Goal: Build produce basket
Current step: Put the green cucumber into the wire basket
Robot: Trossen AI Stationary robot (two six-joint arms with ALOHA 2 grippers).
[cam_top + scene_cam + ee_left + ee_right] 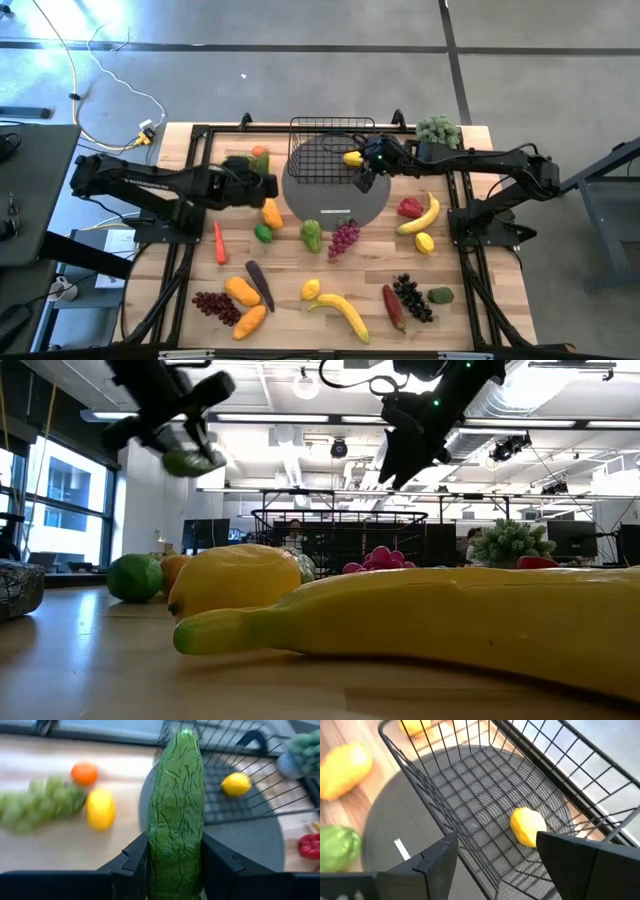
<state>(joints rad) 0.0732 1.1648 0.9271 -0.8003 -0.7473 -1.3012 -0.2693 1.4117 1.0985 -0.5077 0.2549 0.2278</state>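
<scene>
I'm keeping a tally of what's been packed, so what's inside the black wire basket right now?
Inside the black wire-mesh basket lies one yellow lemon on the mesh floor. The right pincer, open and empty, hovers over it, and one finger covers part of the lemon and the floor beneath.

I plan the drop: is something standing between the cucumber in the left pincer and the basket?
Nothing visible does. The left pincer holds the cucumber raised above the table, and the basket is open on top, with only a lemon inside.

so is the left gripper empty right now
No, the left gripper is shut on a green cucumber, which stands up between its two dark fingers in the left wrist view.
</scene>
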